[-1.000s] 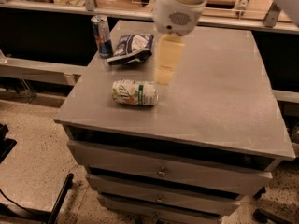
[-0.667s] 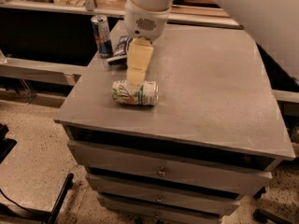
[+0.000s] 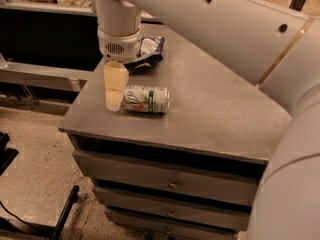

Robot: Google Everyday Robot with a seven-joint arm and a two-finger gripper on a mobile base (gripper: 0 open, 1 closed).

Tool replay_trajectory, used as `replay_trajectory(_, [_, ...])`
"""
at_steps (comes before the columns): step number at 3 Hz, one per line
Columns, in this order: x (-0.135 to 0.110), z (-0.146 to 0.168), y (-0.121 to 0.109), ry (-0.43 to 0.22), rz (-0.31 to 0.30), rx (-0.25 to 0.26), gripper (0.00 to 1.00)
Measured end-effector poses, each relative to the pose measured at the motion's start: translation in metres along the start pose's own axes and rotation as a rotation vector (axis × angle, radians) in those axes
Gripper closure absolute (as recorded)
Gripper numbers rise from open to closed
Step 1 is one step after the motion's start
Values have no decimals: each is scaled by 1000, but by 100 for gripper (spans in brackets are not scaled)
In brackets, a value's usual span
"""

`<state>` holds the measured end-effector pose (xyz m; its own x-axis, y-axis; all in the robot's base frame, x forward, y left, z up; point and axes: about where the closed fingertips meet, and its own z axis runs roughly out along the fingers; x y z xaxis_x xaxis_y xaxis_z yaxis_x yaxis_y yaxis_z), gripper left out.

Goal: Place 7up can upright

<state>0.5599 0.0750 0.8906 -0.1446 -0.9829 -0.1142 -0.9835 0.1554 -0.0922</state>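
The short white-and-green aluminium 7up can lies sideways near the front edge of the grey cabinet top, and the cream gripper, open or closed I cannot tell, is at its end, so a nudge might roll it off.

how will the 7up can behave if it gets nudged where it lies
The 7up can lies on its side on the cabinet top, so a nudge would likely roll it. Its smooth metal wall looks slippery and could dent under a hard squeeze. The tool stands at one end of it.
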Motion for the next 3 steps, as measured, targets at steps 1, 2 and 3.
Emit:
replay_trajectory(1, [-4, 24, 3, 68, 52, 7, 0])
replay_trajectory(2, [6, 50, 8, 70, 126, -30, 0])
replay_trajectory(3, [6, 50, 8, 69, 127, -30, 0])
